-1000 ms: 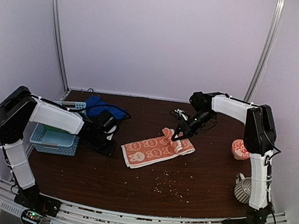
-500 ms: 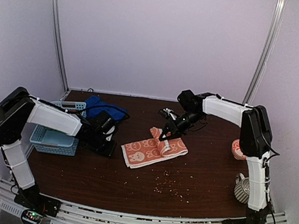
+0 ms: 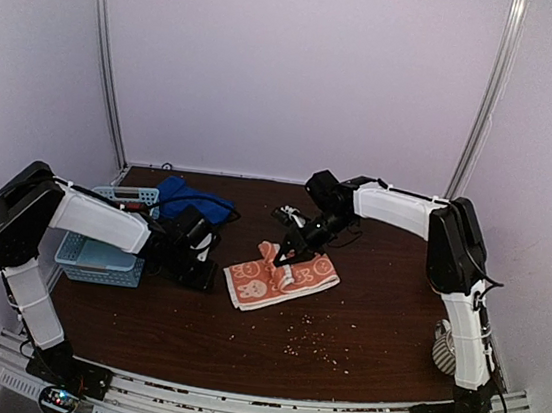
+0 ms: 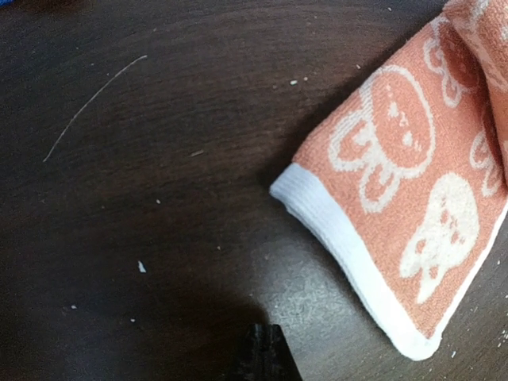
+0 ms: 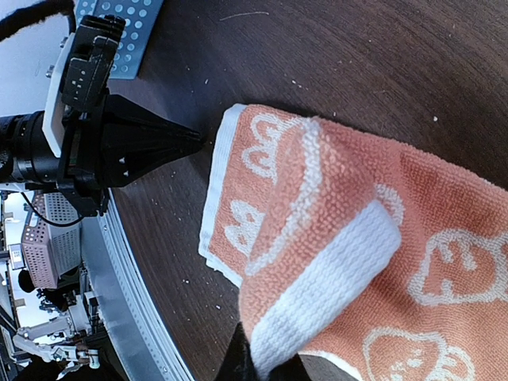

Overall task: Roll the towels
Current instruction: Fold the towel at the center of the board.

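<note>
A dark brown wooden table (image 3: 359, 348) is enclosed by pale lilac walls (image 3: 293, 68), with metal uprights (image 3: 103, 54) at the rear corners. Pale crumbs (image 3: 305, 343) are scattered over the near part of the surface. The orange towel (image 3: 297, 280), patterned with white rabbit faces and edged in white, is laid near the table's centre. One white-edged end is pinched in the right gripper (image 3: 284, 259) and is held raised and folded over the flat part. The left gripper (image 3: 209, 277) is fully closed with nothing held, its tip just beside the towel's left corner. A blue towel (image 3: 184, 196) is bunched at the rear left, next to a light blue basket (image 3: 98, 257).
</note>
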